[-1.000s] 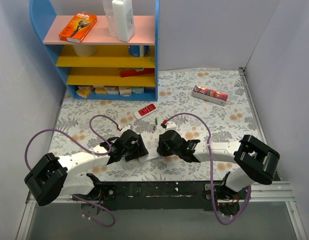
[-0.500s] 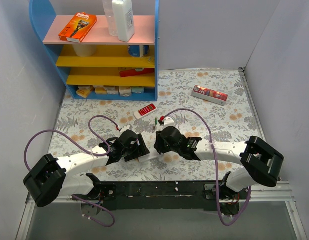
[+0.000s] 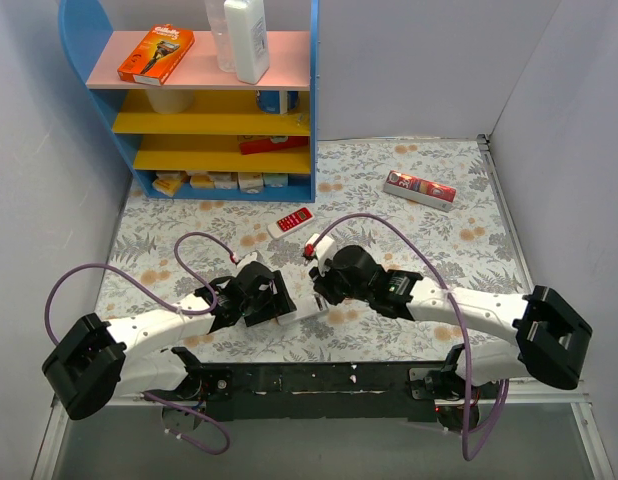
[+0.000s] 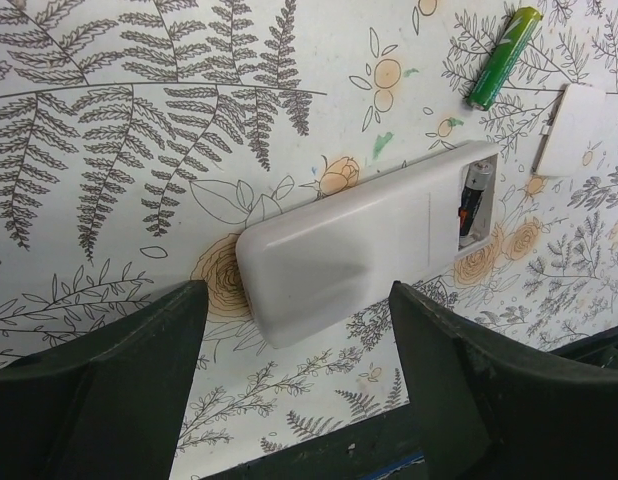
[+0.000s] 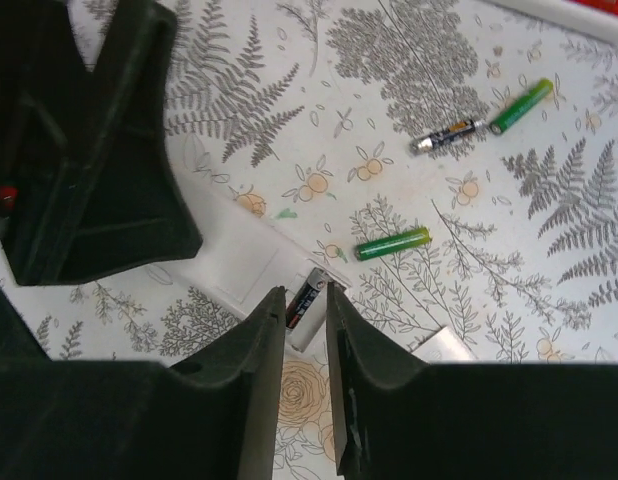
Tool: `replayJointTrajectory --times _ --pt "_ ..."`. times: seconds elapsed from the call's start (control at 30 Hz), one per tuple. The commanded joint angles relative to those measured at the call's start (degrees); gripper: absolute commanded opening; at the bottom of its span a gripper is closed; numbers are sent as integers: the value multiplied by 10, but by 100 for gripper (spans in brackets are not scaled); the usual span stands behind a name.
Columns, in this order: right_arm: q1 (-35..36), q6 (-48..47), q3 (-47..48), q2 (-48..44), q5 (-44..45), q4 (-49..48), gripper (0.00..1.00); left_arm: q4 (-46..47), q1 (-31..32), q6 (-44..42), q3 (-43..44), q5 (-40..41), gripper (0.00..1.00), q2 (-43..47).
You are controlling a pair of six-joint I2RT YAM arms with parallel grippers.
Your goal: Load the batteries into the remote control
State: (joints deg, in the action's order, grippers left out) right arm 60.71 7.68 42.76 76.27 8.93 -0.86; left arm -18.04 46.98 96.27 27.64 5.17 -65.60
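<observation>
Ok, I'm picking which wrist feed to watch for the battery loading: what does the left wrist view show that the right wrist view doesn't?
Only the left wrist view shows the remote control's whole plain back, lying between the open left gripper's fingers. Only the right wrist view shows two farther batteries, a green one and a dark one. Both show the open battery compartment with a cell inside, one green battery beside it and the loose white cover.
</observation>
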Motion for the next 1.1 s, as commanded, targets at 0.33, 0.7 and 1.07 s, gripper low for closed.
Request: replayJointTrajectory --times 0.33,0.7,1.07 --pt "-89 -288 1 -60 -258 -79 44 -62 2 -1 -20 14 74 28" --pt "-144 -382 10 25 -326 -25 49 -52 1 -1 -23 11 74 28" --pt "-155 -466 75 136 -404 70 44 -37 1 -1 -21 3 73 14"
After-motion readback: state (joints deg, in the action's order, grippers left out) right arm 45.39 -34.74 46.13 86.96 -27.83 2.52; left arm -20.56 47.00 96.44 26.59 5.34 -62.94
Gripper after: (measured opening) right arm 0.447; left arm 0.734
